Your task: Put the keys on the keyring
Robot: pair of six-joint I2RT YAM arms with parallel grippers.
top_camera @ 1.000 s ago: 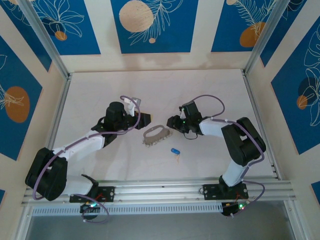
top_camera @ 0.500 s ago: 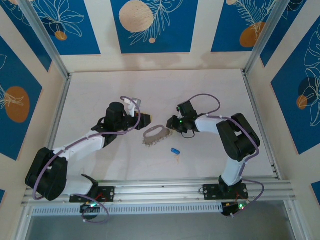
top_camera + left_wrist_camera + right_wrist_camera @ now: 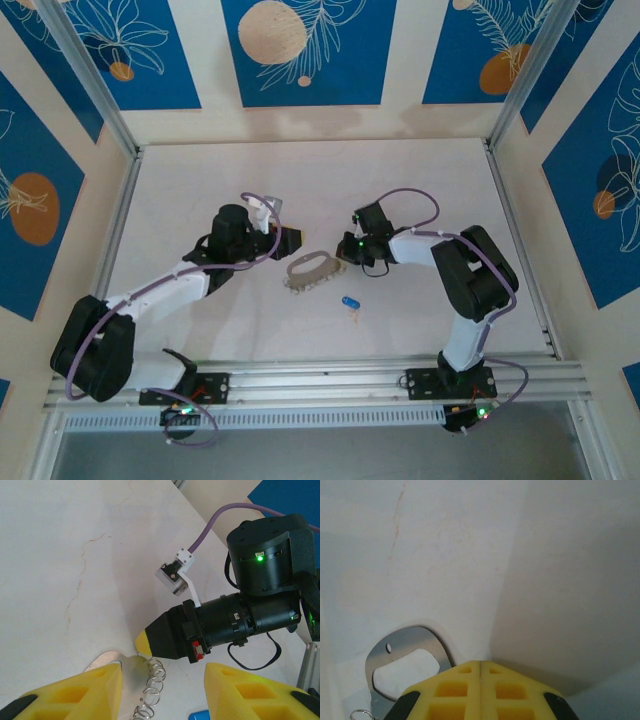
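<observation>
**Keyring** (image 3: 310,270): flat grey metal oval loop with an open centre, lying flat on the white table (image 3: 420,180) near its middle. In the top view the long axis runs diagonally, from near-left to far-right. A row of small wire rings (image 3: 152,682) hangs off its near edge.

**Key** (image 3: 350,302): small blue oblong piece, no blade to be seen. It lies loose just to the near right of the keyring, apart from it. Its long axis runs roughly left to right, slanting from far-left to near-right.

**Right gripper** (image 3: 341,257): at the keyring's far-right end. The yellow fingers (image 3: 465,690) are pressed almost together, tip touching the loop. Whether metal is pinched between them cannot be told.

**Left gripper** (image 3: 291,238): just far-left of the keyring, jaws parted, clasping nothing.
</observation>
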